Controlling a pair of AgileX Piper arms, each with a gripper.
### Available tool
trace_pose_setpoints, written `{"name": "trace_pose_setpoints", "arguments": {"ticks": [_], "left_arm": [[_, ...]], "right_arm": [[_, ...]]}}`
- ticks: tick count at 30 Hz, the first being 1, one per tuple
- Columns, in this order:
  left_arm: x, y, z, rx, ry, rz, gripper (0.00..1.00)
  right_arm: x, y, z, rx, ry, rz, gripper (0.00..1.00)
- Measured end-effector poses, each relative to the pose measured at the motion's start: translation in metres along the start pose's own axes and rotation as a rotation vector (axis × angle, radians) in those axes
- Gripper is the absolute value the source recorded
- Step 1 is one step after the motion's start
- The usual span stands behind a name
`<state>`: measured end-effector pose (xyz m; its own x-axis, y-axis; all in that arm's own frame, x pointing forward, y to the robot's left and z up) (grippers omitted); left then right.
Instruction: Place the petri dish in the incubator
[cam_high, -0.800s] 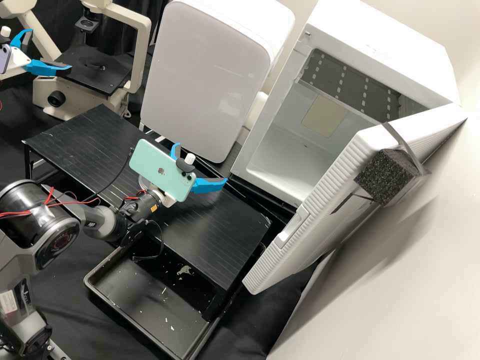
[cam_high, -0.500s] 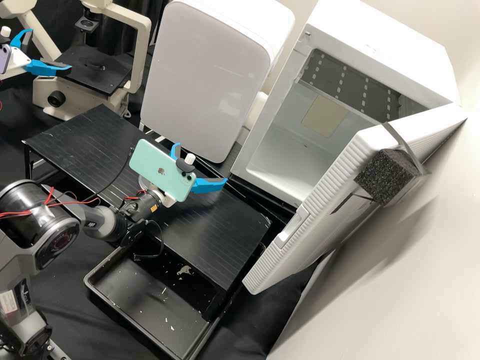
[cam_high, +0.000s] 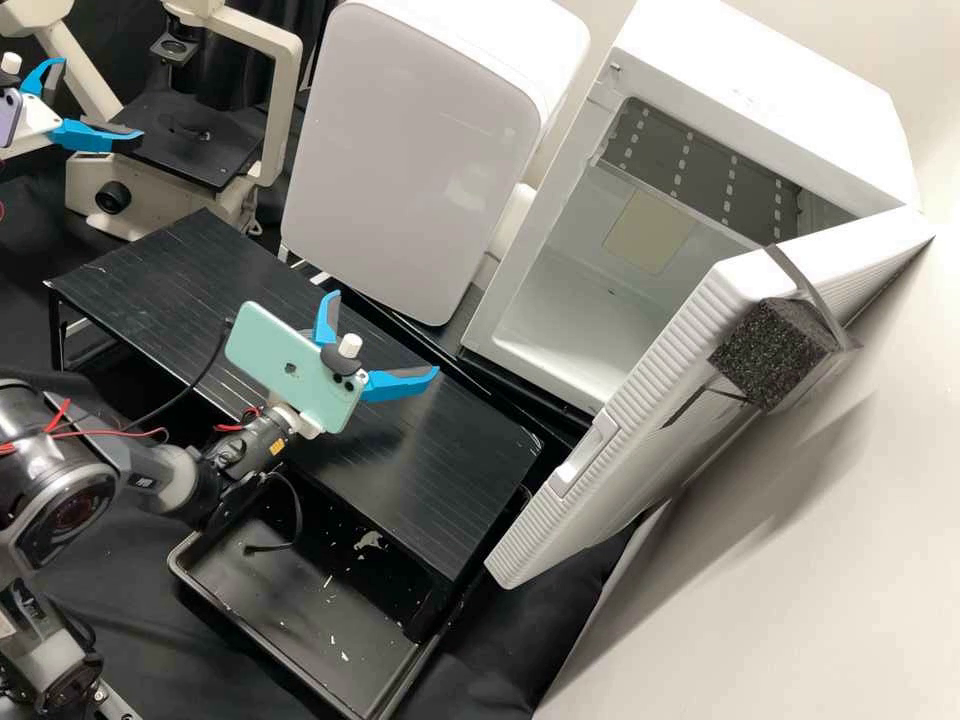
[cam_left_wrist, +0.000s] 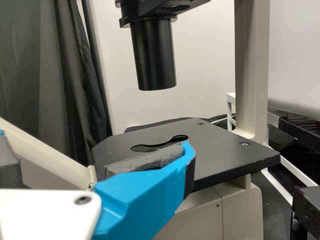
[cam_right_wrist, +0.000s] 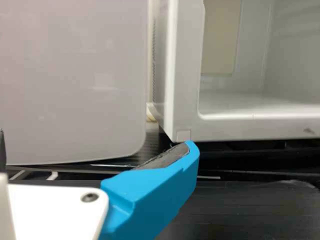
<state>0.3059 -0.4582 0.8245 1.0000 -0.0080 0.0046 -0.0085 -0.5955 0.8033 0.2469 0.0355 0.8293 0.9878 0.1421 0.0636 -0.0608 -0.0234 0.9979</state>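
Observation:
The incubator (cam_high: 590, 290) stands at the back right with its door (cam_high: 620, 440) swung wide, and its white chamber floor shows inside. In the high view my right gripper (cam_high: 384, 333) is open above the black raised platform (cam_high: 430, 480), in front of the incubator and left of its opening. In the right wrist view the same gripper (cam_right_wrist: 97, 139) has nothing between its fingers, and the incubator (cam_right_wrist: 185, 100) stands beyond. My left gripper (cam_high: 101, 100) is open and empty at the microscope stage; the left wrist view shows this gripper (cam_left_wrist: 94, 139) before the stage (cam_left_wrist: 220, 155).
A closed white appliance (cam_high: 410, 170) stands beside the incubator. The microscope (cam_high: 285, 110) is at the back left, behind the platform's far end. A black tray (cam_high: 250, 620) with small scraps lies under the platform's front edge. Black foam (cam_high: 770, 350) is strapped to the incubator door.
My right gripper has drawn back from the incubator, toward the left and front of the high view, its fingers still apart. The left gripper has stayed where it was.

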Motion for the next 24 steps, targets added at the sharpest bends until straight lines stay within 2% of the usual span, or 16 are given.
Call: {"name": "trace_pose_setpoints", "arguments": {"ticks": [4, 9, 18, 24], "left_arm": [[0.000, 0.000, 0.000, 0.000, 0.000, 0.000, 1.00], [0.000, 0.000, 0.000, 0.000, 0.000, 0.000, 1.00], [0.000, 0.000, 0.000, 0.000, 0.000, 0.000, 1.00], [0.000, 0.000, 0.000, 0.000, 0.000, 0.000, 1.00]], "right_arm": [[-0.018, -0.006, -0.004, 0.002, 0.030, -0.016, 1.00], [-0.028, -0.018, -0.003, -0.003, 0.023, -0.073, 1.00], [-0.038, -0.023, 0.003, -0.001, -0.005, -0.101, 1.00], [-0.044, -0.027, 0.000, -0.008, 0.003, -0.123, 1.00]]}}
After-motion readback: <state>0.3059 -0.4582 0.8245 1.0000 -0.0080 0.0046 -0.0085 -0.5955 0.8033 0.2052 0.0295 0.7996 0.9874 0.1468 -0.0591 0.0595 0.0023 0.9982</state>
